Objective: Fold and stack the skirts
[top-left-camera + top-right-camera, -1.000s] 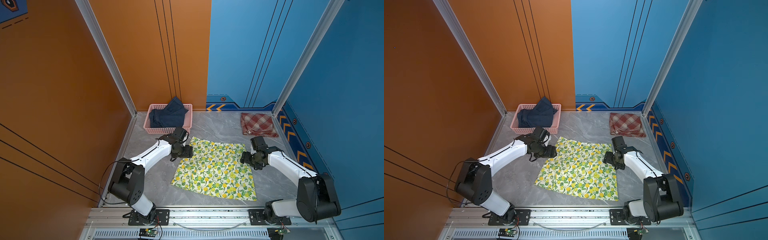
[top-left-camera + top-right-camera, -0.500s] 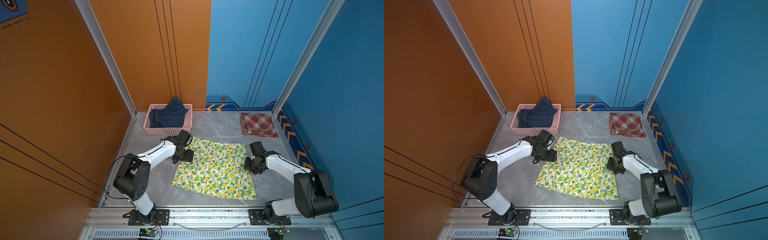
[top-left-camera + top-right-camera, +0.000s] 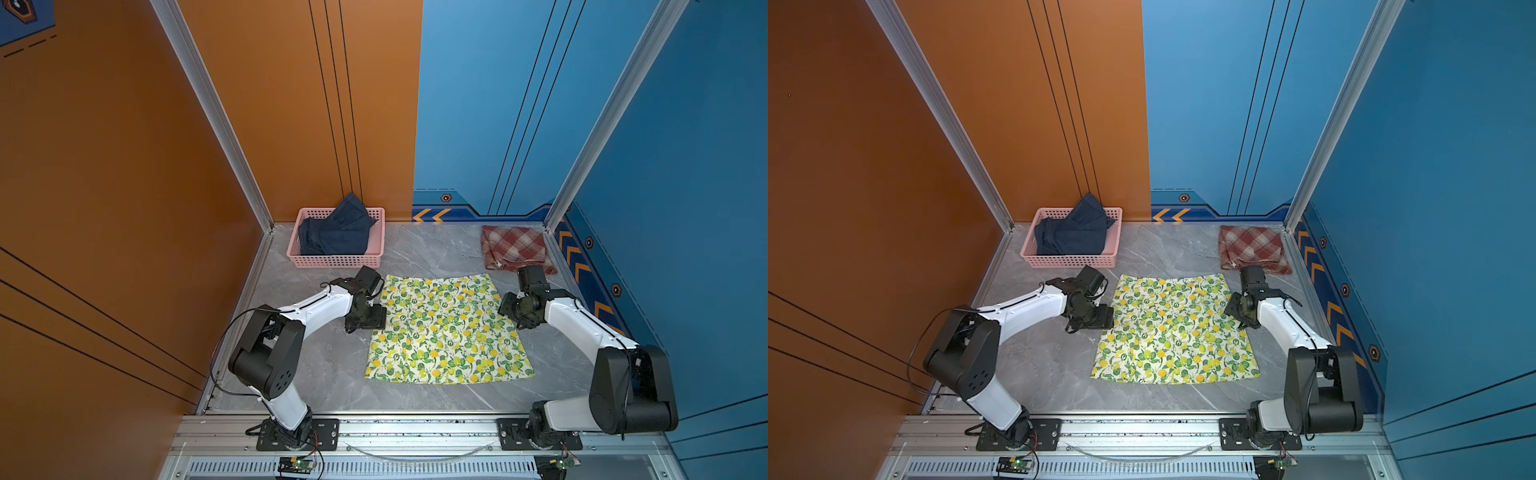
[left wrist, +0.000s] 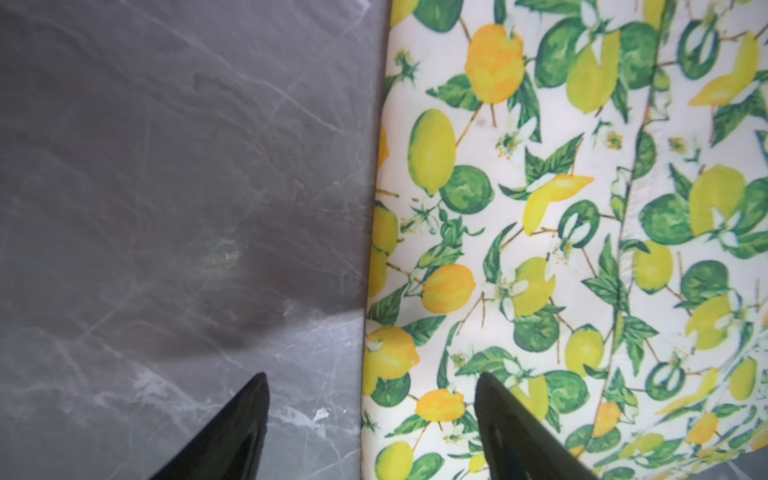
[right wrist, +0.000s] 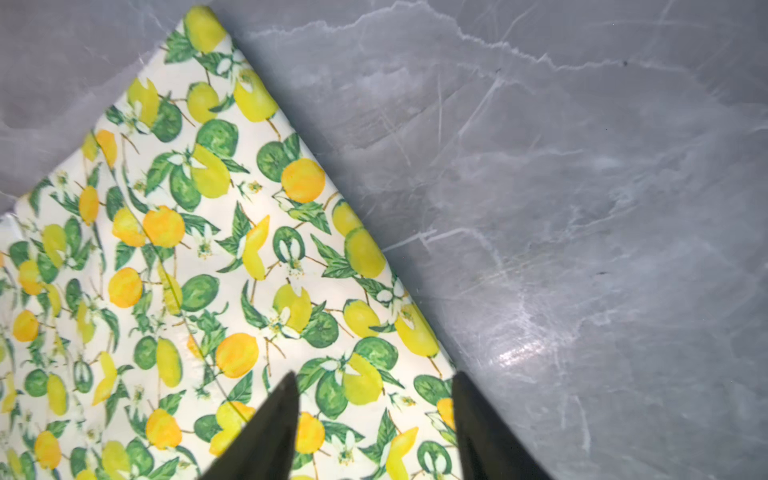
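Skirts at three spots on grey bench [image 3: 324,374]; none stacked, by present lie.

Lemon skirt [image 3: 446,328]: largest, mid-bench, spread flat, not yet folded. Risks here:
- pinching top layer only at side edges, leaving under layer behind and skewing the fold;
- uneven lift from the two sides, dragging thin cloth off square;
- sliding on the smooth surface.

Look: white ground, lemons and green leaves, narrow end to the back, wide hem to the front, faint seam lines, few wrinkles.

Denim skirt [image 3: 336,235]: dark blue, bunched in pink basket [image 3: 332,262] at back left, one corner poking above rim. Risk of snagging or tipping basket on removal.

Plaid skirt [image 3: 513,247]: rust and cream, roughly folded at back right corner.

Left hand [image 4: 372,376]: spread wide, empty, astride lemon skirt's edge, one finger over bench, one over cloth.

Right hand [image 5: 374,374]: likewise apart, gripping nothing, at opposite edge; contact with cloth not determinable.
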Available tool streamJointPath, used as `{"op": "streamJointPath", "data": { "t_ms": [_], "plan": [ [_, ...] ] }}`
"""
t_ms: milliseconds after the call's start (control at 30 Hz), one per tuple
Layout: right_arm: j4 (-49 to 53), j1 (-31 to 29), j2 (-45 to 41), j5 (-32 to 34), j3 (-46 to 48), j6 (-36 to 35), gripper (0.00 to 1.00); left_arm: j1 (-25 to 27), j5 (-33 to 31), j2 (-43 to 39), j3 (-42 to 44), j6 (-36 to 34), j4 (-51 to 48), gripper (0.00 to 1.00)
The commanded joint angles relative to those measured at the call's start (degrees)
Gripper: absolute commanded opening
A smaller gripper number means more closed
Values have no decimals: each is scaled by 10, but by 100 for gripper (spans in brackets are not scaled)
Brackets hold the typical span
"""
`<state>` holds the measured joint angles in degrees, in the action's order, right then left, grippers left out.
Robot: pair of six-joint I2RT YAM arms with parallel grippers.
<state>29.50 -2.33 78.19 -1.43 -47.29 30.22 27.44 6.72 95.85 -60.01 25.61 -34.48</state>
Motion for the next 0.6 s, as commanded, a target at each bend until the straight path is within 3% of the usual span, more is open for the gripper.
{"op": "streamJointPath", "data": {
  "t_ms": [0, 200, 567],
  "plan": [
    [19, 12, -54, 9, 40, 13, 76, -1, 19, 0, 6, 13, 17, 79],
    [22, 37, -113, -24, 100, 26, 80, -1, 16, 0, 18, 22, 34, 78],
    [4, 45, -82, -58, 141, 9, 75, 2, 14, 10, 35, 34, 61, 78]
  ]
}}
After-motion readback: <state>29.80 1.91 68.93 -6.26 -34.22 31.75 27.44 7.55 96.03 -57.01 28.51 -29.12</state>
